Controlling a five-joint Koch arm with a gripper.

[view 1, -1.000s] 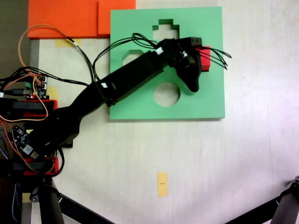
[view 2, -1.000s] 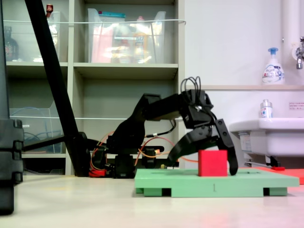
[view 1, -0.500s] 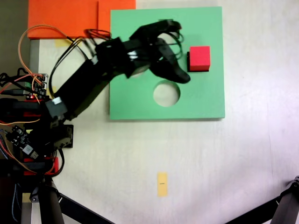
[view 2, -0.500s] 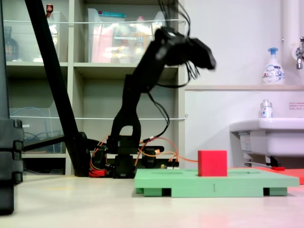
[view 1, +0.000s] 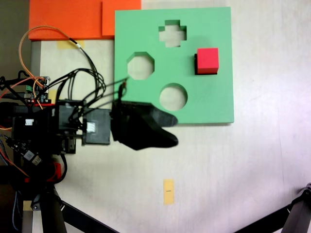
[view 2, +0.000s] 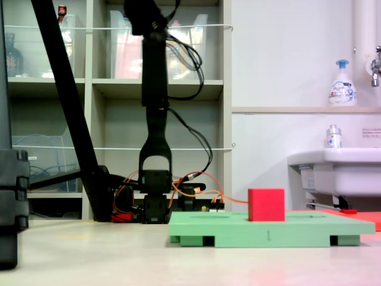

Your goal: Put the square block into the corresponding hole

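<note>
Fingers [view 1: 171, 130] slightly parted, empty, apart from square block [view 1: 207, 60].

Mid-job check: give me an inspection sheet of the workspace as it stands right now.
Surface: pale tabletop, bare around the board.
Job's things: red cube sits in the green foam board at its square cutout, standing well proud of the board in a fixed view.
Clutter: orange foam sheets; yellow tape tag.
Gripper: gripper raised, off the board, holding nothing; jaw state unclear.
Cables: orange and black wires looped at the arm base.
Surroundings: shelving, sink, soap bottle.
</note>
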